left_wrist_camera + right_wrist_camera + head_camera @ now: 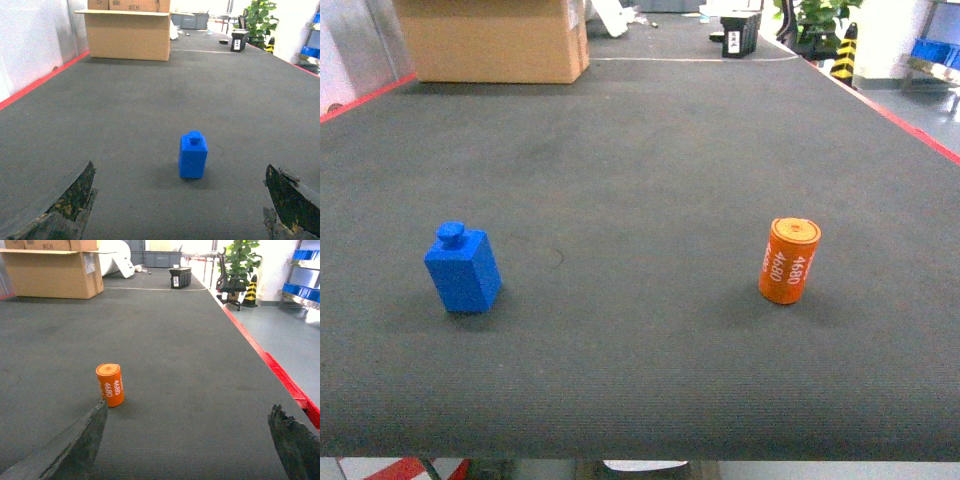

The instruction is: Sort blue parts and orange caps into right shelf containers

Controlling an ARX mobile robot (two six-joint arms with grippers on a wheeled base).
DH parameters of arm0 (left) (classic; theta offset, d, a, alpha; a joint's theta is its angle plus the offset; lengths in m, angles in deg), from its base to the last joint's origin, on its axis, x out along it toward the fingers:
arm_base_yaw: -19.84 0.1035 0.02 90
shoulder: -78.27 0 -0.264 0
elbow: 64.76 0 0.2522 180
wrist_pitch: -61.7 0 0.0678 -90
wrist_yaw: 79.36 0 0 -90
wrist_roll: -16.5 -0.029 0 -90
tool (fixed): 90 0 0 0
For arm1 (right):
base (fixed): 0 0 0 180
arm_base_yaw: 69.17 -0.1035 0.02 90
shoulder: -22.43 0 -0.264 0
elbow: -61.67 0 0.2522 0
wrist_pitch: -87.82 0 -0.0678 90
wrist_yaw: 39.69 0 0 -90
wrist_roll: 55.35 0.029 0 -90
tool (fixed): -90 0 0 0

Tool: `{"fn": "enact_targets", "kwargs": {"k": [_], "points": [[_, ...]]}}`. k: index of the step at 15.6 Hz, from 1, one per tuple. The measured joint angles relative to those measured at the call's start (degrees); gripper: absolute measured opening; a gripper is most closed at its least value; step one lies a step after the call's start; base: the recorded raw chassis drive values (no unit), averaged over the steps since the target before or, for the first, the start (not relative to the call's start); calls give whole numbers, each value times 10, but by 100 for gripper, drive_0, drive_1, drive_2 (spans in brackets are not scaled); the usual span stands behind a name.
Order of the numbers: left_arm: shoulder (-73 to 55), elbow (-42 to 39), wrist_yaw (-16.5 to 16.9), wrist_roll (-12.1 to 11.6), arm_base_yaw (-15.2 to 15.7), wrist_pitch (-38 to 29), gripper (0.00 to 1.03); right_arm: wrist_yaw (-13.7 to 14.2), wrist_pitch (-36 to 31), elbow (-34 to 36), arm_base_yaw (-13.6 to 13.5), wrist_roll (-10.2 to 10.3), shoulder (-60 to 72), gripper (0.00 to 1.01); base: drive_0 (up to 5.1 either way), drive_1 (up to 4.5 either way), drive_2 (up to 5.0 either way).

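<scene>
Blue part (463, 269) upright near tabletop (640, 180) front-left, left gripper (180, 210) wide apart and empty short of it; orange battery cell (789, 261) upright toward front-right, right gripper (185, 450) wide, empty, left finger (75, 445) just beside it.

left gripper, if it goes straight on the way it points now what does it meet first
Most likely the blue part, standing upright just ahead between the open left gripper fingers, slightly right of centre. Depth is unclear.
</scene>
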Motion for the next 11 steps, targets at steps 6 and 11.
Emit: {"fn": "enact_targets", "kwargs": {"k": [6,11], "points": [[0,0,0,0,0,2,98,0,1,0,0,0,0,98,0,0,0],[0,0,0,0,0,2,98,0,1,0,0,0,0,98,0,0,0]]}}
